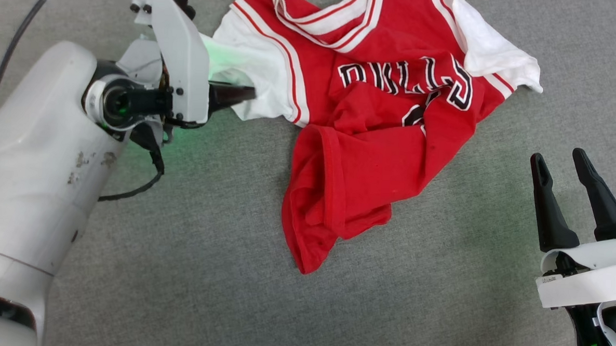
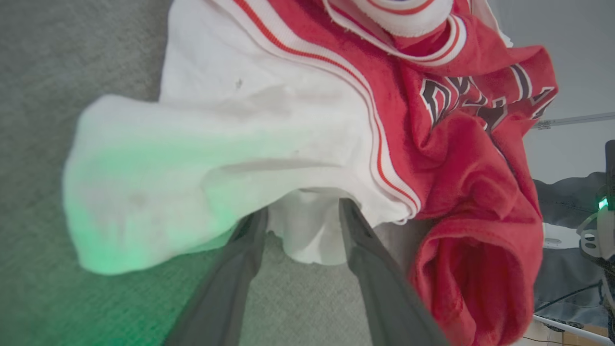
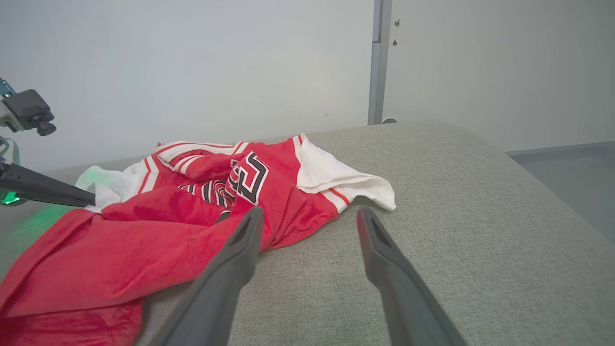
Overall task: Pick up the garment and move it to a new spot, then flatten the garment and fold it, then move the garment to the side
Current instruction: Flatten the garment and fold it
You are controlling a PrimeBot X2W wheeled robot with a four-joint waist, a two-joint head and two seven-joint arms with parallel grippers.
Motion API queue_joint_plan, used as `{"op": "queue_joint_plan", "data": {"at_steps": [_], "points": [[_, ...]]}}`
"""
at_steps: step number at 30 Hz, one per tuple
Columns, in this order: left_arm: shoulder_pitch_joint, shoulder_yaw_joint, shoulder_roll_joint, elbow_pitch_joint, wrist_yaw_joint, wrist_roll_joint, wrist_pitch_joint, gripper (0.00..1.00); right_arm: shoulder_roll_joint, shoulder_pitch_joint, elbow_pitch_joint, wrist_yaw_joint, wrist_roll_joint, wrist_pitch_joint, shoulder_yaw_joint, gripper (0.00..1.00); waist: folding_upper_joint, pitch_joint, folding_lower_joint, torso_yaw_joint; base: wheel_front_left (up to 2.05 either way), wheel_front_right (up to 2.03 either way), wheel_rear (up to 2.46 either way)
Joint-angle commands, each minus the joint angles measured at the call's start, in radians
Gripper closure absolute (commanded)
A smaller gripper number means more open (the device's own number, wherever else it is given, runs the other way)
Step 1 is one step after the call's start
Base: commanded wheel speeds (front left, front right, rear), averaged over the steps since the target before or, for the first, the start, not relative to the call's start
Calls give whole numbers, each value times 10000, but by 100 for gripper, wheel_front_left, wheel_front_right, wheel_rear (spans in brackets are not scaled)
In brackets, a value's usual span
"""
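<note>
The garment is a red jersey with white sleeves and "BULLS" lettering, lying crumpled on the grey cushion at the upper middle. My left gripper reaches in from the left at the near white sleeve. In the left wrist view its two fingers stand apart, with a fold of that sleeve hanging between them; the gripper is open and its tips are under the cloth. My right gripper stands open at the lower right, clear of the garment, with nothing between its fingers.
A black cable loops beneath my left wrist. The cushion's rounded right edge drops to a grey floor. A pale wall stands behind the cushion. Bare cushion lies in front of and to the right of the garment.
</note>
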Motion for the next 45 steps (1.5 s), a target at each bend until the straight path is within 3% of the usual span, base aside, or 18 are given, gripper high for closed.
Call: {"op": "queue_joint_plan", "data": {"at_steps": [1, 2, 9, 18, 32, 41, 42, 43, 44, 45], "points": [[195, -81, -76, 178, -23, -45, -36, 60, 47, -127, 3, -15, 39, -48, 36, 0, 0, 52, 0, -34, 0, 0, 0], [192, -66, -117, 234, -60, -49, -145, 99, 34, -136, -8, -15, 28, -54, 45, 0, 0, 54, 0, -8, 0, 0, 0], [416, -35, 88, 305, -167, -212, -573, 100, -136, 17, -42, -15, 0, 81, -65, 0, 0, -285, 0, 585, 0, 0, 0], [1223, -72, 1357, -570, -189, -509, -983, 100, -271, 173, -217, -15, -62, 493, -122, 0, 0, -941, 0, 1399, 0, 0, 0], [2671, -146, 2996, -1107, -192, -548, -1515, 100, -373, 920, -721, -13, 24, 1038, -394, 0, 0, -1528, 0, 1593, 0, 0, 0], [3005, -294, 3068, -1163, -49, 90, -2465, 100, -642, 867, -1016, -13, 27, 1552, -310, 0, 0, -1777, 0, 1900, 0, 0, 0], [3016, -265, 3043, -1162, -44, 178, -2697, 90, -677, 818, -1034, -15, 47, 1610, -281, 0, 0, -1802, 0, 1955, 0, 0, 0], [3047, -243, 3044, -1136, 5, 295, -2951, 69, -729, 760, -1033, -15, 67, 1687, -232, 0, 0, -1828, 0, 2008, 0, 0, 0], [3114, -297, 3070, -1131, -8, 468, -3177, 60, -807, 702, -1008, -15, 77, 1779, -170, 0, 0, -1856, 0, 2067, 0, 0, 0], [3195, -344, 3079, -1137, -9, 630, -3442, 32, -905, 651, -979, -15, 84, 1866, -111, 0, 0, -1882, 0, 2131, 0, 0, 0]]}}
